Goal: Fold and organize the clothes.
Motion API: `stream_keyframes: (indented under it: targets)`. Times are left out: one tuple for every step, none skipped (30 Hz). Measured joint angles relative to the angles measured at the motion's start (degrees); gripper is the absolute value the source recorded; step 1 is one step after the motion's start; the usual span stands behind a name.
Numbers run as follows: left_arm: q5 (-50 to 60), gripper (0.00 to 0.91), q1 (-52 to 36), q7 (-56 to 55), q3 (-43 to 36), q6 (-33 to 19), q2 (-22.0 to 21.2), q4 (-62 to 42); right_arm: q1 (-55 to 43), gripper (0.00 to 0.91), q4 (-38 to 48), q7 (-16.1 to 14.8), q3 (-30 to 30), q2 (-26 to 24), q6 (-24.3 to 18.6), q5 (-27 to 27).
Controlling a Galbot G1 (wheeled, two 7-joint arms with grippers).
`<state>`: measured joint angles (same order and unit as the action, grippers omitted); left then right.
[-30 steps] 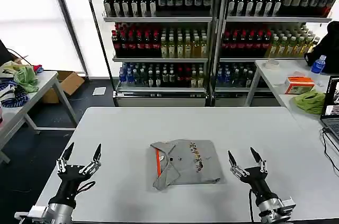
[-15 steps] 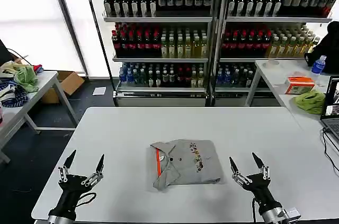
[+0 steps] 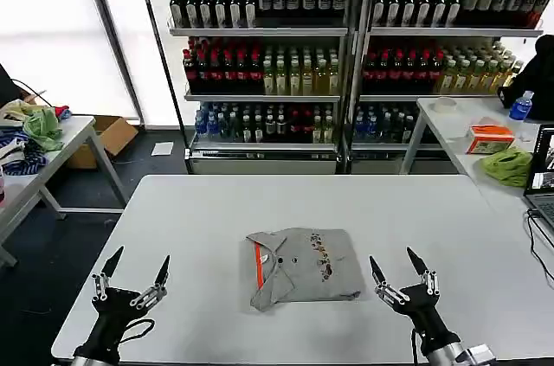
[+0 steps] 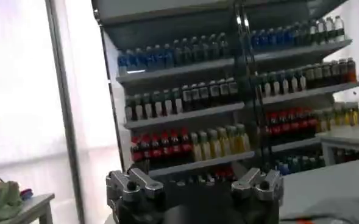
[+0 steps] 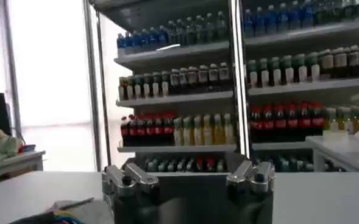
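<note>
Well, left gripper (image 3: 132, 275) held up at near left table edge, jaws apart, empty; dropped back from a second ago. Folded grey shirt (image 3: 303, 266) lies mid-table (image 3: 389, 202), collar and orange strip on its left side, unmoved. Right gripper (image 3: 398, 273) just beside shirt's right edge, jaws spread, empty, also pulled back slightly. Looks like fold done, arms retreating.

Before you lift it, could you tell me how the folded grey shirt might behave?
The shirt looks soft and loosely folded, so it would probably sag and unfold if lifted by one edge. Lying flat on the smooth table, it would likely slide or bunch when pushed.
</note>
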<state>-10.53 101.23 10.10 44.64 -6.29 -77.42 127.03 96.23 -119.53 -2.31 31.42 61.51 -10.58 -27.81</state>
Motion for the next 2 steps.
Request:
stream_keyframes:
  targets:
    - [0.0,0.907,0.1,0.1,0.0,0.1,-0.1,0.2,0.1,0.907,-0.2,-0.1,0.1,0.0,-0.1,-0.1]
    - [-0.1,0.907,0.3,0.4,0.0,0.1,-0.3,0.4,0.3,0.907,-0.3,-0.3,0.2,-0.1,-0.2,-0.2]
